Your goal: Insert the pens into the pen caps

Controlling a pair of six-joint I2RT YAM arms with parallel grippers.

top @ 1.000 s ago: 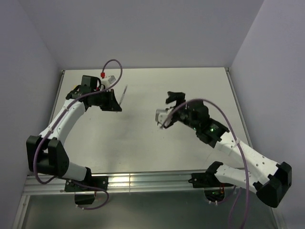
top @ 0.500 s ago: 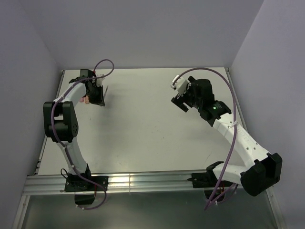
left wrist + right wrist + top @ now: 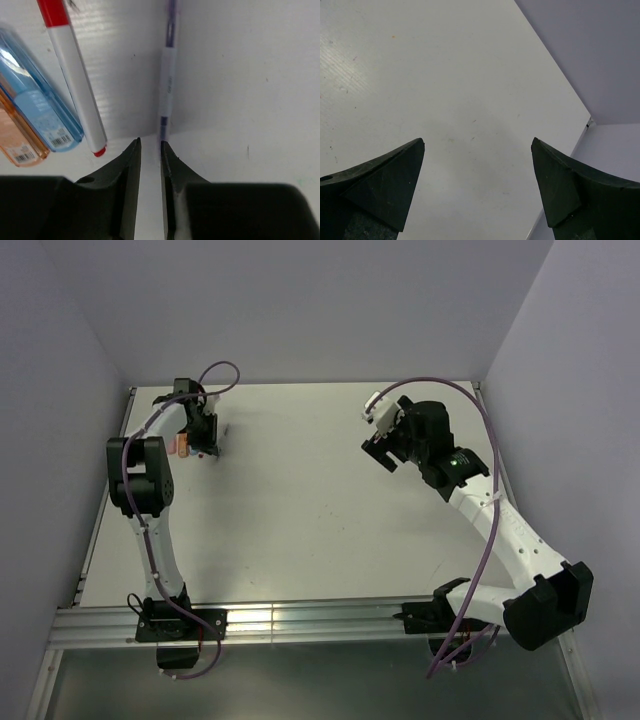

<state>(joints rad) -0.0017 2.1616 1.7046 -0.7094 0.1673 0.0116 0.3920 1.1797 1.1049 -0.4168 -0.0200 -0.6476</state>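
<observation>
Upper left in the overhead view, your stubby orange pen (image 3: pixel 15 145), clear blue pen (image 3: pixel 40 100), red-ended white stick pen (image 3: pixel 75 85) and thin lilac pen (image 3: pixel 167 85) lie on the white worktop (image 3: pixel 300 520), with the left hand (image 3: pixel 150 147) slightly parted and holding nothing at the lilac pen's end; upper right, the right hand (image 3: pixel 477 142) gapes empty, and no loose caps show, so progress looks unclear.

The table (image 3: pixel 240 75) is matt white, faintly ribbed board. The blue pen (image 3: pixel 37 97) and orange pen (image 3: pixel 14 140) are glossy translucent plastic.
</observation>
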